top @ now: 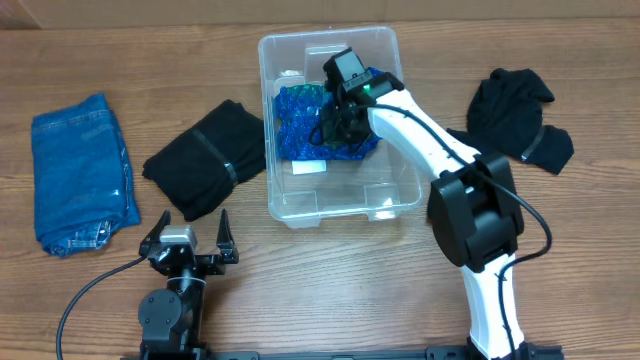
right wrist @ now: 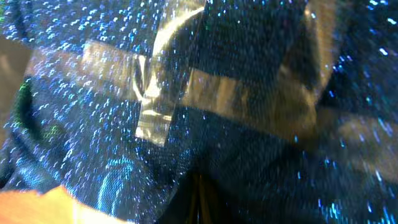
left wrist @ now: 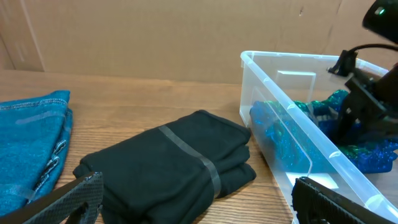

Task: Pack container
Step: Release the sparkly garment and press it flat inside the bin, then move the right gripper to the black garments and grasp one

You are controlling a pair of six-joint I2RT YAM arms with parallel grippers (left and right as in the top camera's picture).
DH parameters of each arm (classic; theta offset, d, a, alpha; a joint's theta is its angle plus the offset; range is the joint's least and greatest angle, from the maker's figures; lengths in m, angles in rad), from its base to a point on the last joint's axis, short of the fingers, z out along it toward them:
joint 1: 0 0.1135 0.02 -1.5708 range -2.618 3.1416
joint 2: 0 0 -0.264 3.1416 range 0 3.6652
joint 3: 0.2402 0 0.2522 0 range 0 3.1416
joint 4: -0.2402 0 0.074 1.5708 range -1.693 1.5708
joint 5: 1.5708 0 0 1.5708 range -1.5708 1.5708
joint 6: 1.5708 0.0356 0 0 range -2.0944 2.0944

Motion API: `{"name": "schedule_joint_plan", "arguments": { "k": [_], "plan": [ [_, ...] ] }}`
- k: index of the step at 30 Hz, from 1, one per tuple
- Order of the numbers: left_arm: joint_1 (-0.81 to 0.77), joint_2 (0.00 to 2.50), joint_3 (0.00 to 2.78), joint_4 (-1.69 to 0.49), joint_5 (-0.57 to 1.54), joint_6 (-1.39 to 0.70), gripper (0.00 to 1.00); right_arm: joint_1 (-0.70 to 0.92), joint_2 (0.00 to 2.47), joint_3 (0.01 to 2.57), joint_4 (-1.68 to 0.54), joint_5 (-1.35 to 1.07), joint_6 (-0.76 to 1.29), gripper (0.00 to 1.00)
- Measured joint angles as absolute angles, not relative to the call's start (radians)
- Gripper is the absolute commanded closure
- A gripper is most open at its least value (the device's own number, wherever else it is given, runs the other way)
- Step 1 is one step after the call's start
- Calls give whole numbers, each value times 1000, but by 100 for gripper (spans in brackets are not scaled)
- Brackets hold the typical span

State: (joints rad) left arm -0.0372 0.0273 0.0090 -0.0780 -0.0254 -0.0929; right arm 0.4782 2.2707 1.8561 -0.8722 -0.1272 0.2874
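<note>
The container (top: 385, 205) is shown mid-surface (top: 330, 290), with a sparkly blue garment (top: 298, 112) lying inside. The right fingers (top: 338, 128) are pressed into that garment, closed together. The left fingers (top: 225, 235) are spread apart, empty.

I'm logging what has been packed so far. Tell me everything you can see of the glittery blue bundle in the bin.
The blue bundle is soft folded fabric, shiny blue with green glints and a sequin-like sparkle. Strips of clear tape cross it. It lies rumpled on the floor of the container, pressed against its left wall. The right gripper is down on its right side; whether it grips the fabric cannot be seen.
</note>
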Motion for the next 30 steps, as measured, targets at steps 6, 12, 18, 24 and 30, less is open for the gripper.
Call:
{"name": "schedule_joint_plan", "arguments": {
  "k": [6,12,18,24,30],
  "plan": [
    [-37,27,9,-78,-25,-93,0,474,2278,1866,-765,-122,287,80],
    [-37,27,9,-78,-25,-93,0,445,2279,2033,-942,-115,283,54],
    [-37,27,9,-78,-25,-93,0,388,2188,2297,-1303,-115,264,25],
    [-37,27,9,-78,-25,-93,0,111,1943,2389,-1624,-110,258,20],
    [-37,27,9,-78,-25,-93,0,-154,1946,2228,-1688,-117,224,17]
  ]
}}
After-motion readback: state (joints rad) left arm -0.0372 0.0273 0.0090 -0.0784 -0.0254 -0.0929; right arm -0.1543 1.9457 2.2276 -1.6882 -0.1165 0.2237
